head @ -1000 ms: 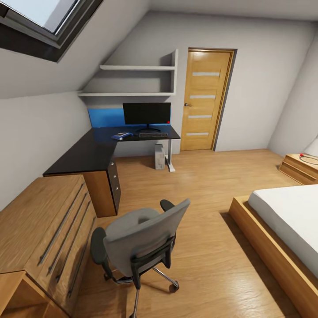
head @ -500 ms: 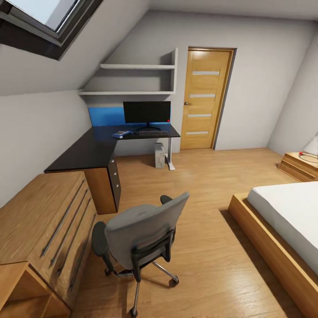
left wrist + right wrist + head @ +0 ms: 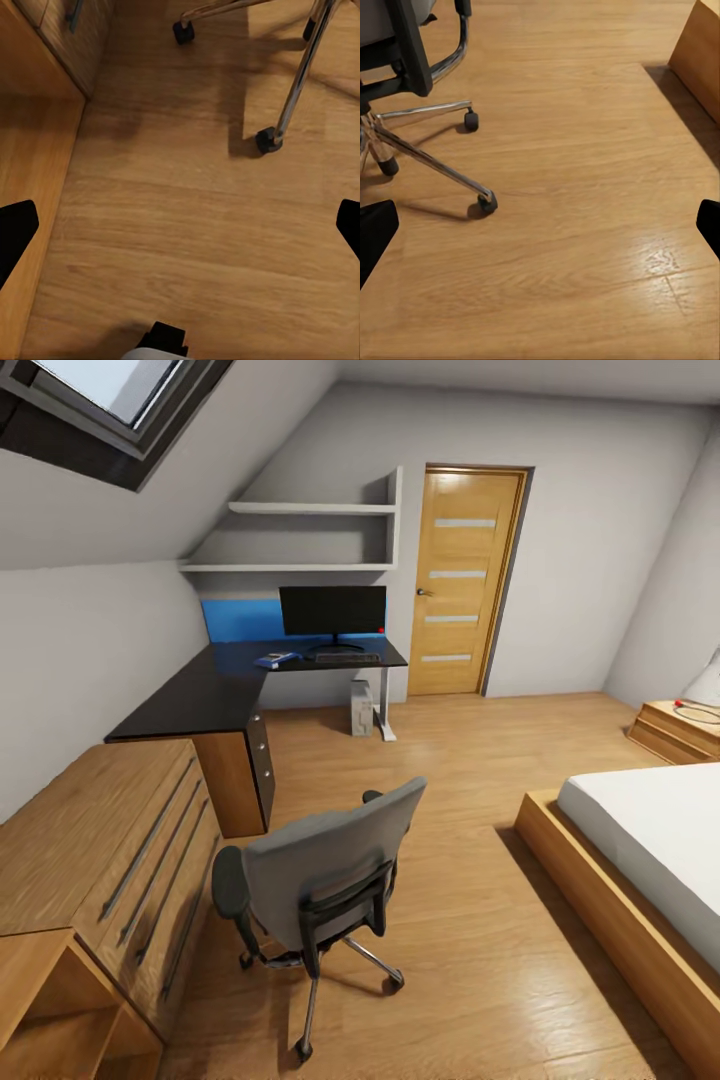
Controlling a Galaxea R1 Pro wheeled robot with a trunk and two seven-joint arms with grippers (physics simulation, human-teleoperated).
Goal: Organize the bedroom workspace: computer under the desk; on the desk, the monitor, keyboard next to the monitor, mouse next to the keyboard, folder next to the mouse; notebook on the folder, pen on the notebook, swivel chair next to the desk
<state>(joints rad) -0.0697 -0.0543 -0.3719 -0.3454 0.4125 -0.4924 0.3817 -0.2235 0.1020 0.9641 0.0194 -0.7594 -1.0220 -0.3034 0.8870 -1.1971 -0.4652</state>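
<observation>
While both grippers [image 3: 180, 225] [image 3: 540, 225] hang spread open above the floor, the swivel chair [image 3: 318, 880] stands near, well apart from the far desk [image 3: 200, 700].

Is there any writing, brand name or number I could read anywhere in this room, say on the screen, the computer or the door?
None can be read. The monitor is blank black, the computer and door show no lettering, and the folder on the desk is too small to tell.

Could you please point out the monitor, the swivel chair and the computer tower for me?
monitor [image 3: 333, 610], head view, middle of the black screen.
swivel chair [image 3: 325, 860], head view, back of the grey backrest.
computer tower [image 3: 361, 710], head view, its side panel, under the desk.
</observation>
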